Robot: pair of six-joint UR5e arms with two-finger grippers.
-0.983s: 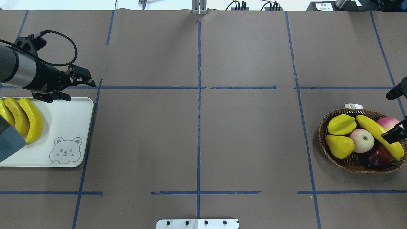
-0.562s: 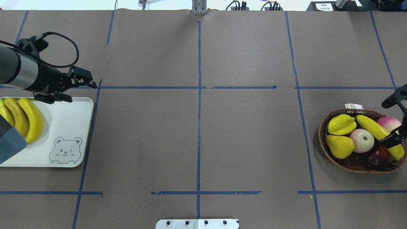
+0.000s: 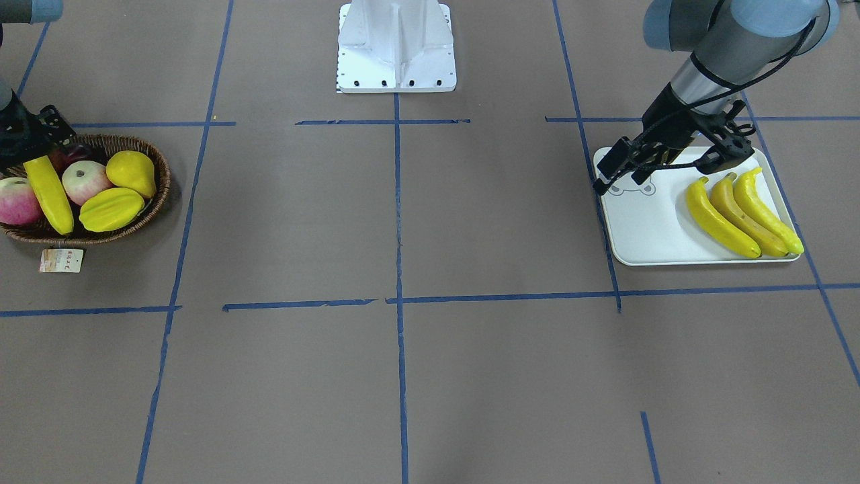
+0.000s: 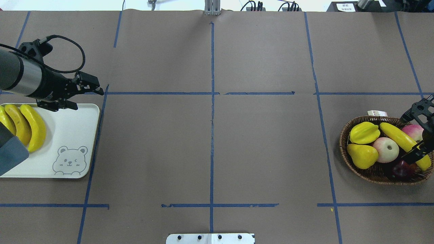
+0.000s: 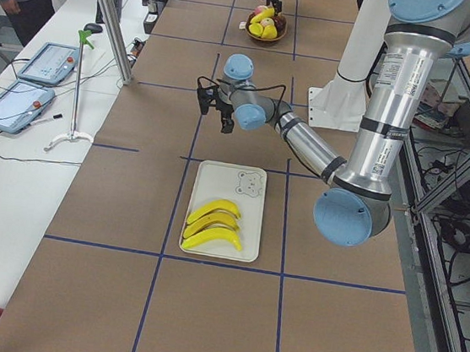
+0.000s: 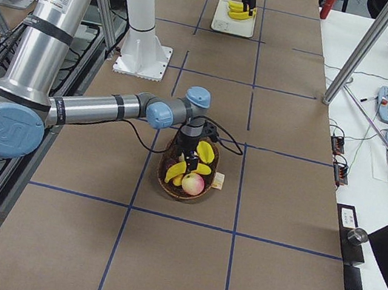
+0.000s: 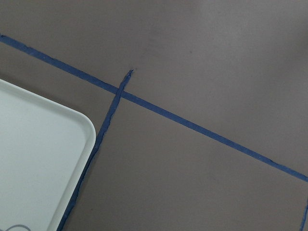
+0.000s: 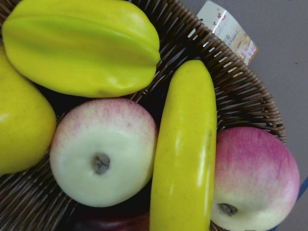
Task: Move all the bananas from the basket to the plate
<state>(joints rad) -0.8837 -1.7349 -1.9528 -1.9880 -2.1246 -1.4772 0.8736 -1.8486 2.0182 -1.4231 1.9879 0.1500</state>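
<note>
Front view: three bananas (image 3: 739,215) side by side on the plate (image 3: 645,228), and a fourth banana (image 3: 48,195) in the basket (image 3: 163,191). All are long, curved and glossy yellow.

Overhead: left gripper (image 4: 89,99) spread open and empty above the plate's corner. Right gripper (image 4: 406,137) spread wide over the fourth banana, clamping nothing.

Right wrist: it lies between a pale apple (image 8: 101,154) and a pink apple (image 8: 255,178).

Three bananas (image 3: 742,215) side by side on the plate (image 3: 645,232), fourth banana (image 3: 50,195) lying in the basket (image 3: 163,185)
</note>
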